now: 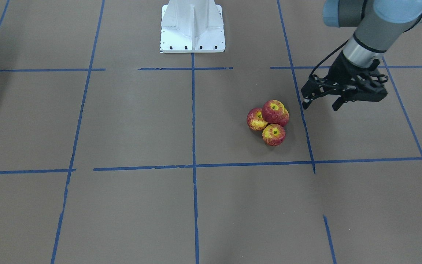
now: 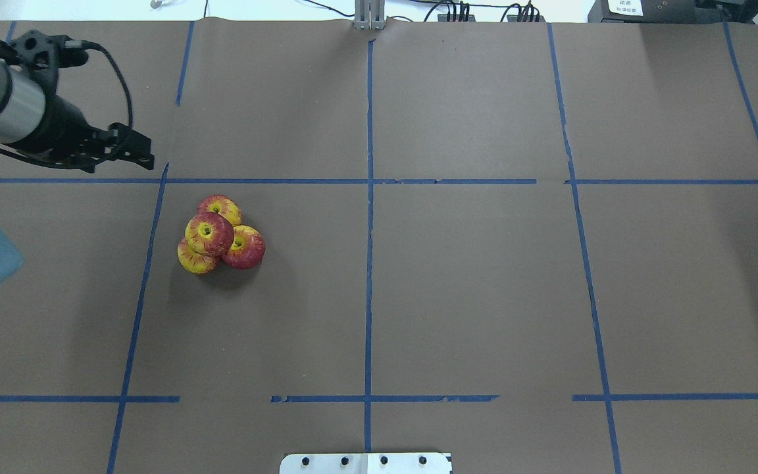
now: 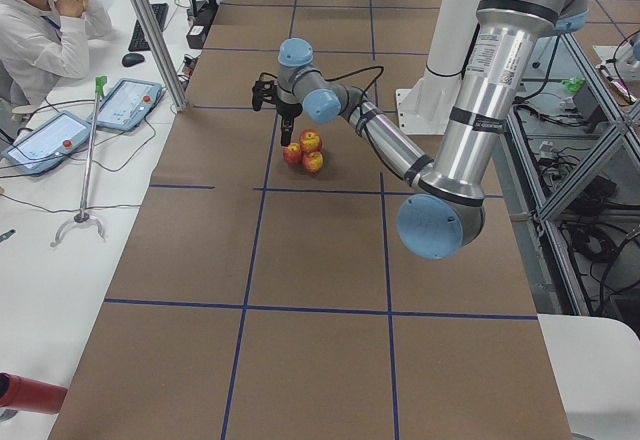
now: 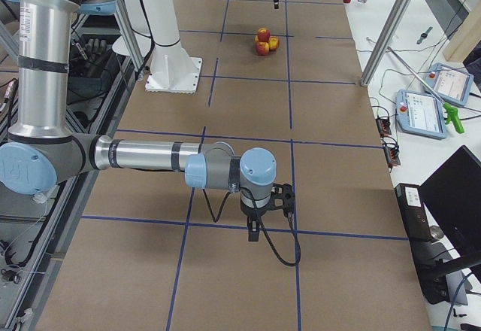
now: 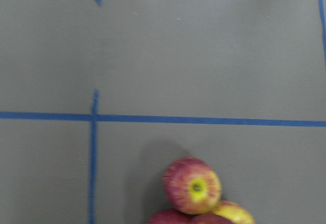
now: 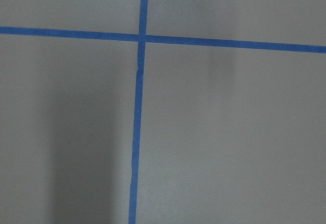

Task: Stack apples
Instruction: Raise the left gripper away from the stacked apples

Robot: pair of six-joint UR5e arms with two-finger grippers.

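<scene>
Four apples form a small pile on the brown table. One apple [image 1: 275, 111] [image 2: 208, 234] rests on top of three touching ones: [image 1: 256, 119], [image 1: 274, 135], and one mostly hidden behind the top apple [image 2: 222, 209]. The pile also shows in the left wrist view [image 5: 192, 186] and in both side views [image 3: 305, 150] [image 4: 264, 40]. My left gripper [image 1: 320, 105] [image 2: 147, 158] is open and empty. It hangs above the table, apart from the pile, on the pile's outer side. My right gripper [image 4: 255, 229] shows only in the exterior right view, far from the apples; it is open.
Blue tape lines [image 1: 193, 165] divide the table into squares. The white robot base [image 1: 192, 27] [image 2: 366, 463] stands at the robot's edge of the table. An operator [image 3: 40, 20] sits at a side table with tablets [image 3: 125, 103].
</scene>
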